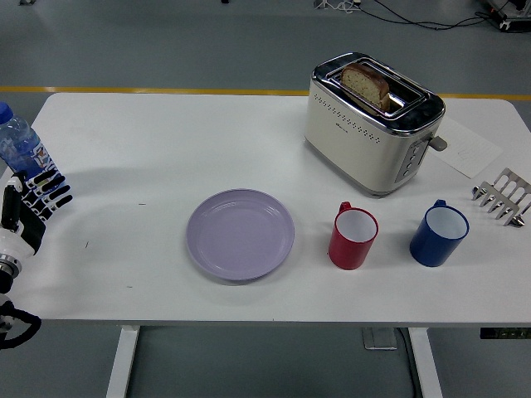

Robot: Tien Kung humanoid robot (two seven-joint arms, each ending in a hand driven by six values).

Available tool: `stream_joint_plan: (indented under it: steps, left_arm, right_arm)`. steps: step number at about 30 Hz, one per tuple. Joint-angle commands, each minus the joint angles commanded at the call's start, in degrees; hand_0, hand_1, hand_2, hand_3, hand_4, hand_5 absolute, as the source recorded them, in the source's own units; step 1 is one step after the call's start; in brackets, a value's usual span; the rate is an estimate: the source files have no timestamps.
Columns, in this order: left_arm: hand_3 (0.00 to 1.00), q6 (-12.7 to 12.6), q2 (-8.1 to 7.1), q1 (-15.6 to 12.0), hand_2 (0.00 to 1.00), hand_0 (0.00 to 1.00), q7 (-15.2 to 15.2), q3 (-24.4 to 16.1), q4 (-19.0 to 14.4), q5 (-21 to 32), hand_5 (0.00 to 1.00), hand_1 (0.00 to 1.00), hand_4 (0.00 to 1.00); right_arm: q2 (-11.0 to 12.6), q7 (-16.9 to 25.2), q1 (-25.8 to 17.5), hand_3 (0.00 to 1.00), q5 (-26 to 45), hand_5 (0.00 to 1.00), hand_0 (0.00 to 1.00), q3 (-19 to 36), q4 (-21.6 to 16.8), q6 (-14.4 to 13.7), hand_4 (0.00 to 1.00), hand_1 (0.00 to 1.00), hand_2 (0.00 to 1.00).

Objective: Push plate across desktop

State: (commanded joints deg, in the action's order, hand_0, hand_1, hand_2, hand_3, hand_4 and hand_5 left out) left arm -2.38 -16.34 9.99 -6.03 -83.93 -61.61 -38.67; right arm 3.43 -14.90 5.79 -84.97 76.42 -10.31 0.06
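Currently the lilac plate [241, 234] lies flat on the white table [166, 141], left of the red mug [353, 238] and well apart from the left hand [31, 207]. That hand sits at the table's left edge, far left of the plate (beside a water bottle [17, 143]), fingers extended side by side and grasping nothing. The toaster [372, 123], holding bread, stands beyond the plate to its right.
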Motion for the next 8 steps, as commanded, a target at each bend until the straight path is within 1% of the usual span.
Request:
stream_joint_plan:
  steps: [8]
  left_arm:
    - [0.610, 1.2, -0.14, -0.4, 0.660, 0.663, 0.4, 0.5, -0.5, -0.7, 0.998, 0.673, 0.485]
  right_arm:
    - [0.0, -0.1, -0.3, 0.622, -0.2, 0.229, 0.707, 0.0, 0.0, -0.1, 0.515, 0.706, 0.711]
